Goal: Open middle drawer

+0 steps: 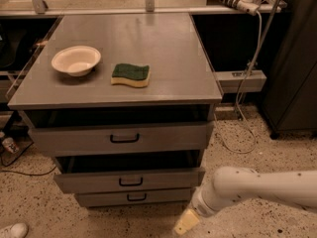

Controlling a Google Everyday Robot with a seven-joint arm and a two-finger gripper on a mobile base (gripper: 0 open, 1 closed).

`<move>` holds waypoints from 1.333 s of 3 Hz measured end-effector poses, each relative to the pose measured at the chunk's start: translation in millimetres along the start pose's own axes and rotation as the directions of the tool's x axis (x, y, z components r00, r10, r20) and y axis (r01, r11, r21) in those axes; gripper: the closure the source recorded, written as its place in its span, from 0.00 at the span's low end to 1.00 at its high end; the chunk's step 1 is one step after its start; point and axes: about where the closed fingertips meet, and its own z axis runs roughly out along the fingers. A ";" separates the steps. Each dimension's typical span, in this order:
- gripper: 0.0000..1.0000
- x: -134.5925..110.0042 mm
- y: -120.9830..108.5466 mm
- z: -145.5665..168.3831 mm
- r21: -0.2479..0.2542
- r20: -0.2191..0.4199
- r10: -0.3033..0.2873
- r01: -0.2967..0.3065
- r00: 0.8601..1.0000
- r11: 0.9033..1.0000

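Note:
The grey cabinet has three drawer fronts with black bar handles. The middle drawer (pixel 129 180) stands pulled out a little, with a dark gap above its front. The top drawer (pixel 124 139) is taller and also slightly out. The bottom drawer (pixel 134 198) is the narrowest. My gripper (pixel 185 223), cream-tipped on a white arm (pixel 257 187), hangs low over the floor, to the right of and below the bottom drawer's right end. It touches no drawer and holds nothing that I can see.
On the cabinet top (pixel 163 53) sit a white bowl (pixel 76 60) and a green-and-yellow sponge (pixel 131 75). Cables (pixel 247 98) hang at the right beside a dark cabinet (pixel 297 73). The floor is speckled; a shoe tip (pixel 12 230) shows at bottom left.

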 end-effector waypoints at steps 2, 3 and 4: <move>0.00 -19.4 6.1 -2.4 -0.004 0.024 -0.069 0.069 0.997 0.998; 0.00 -58.7 -1.5 -12.4 0.016 0.068 -0.144 0.143 0.987 0.990; 0.00 -87.1 -6.9 -6.0 0.013 0.092 -0.188 0.188 0.978 0.982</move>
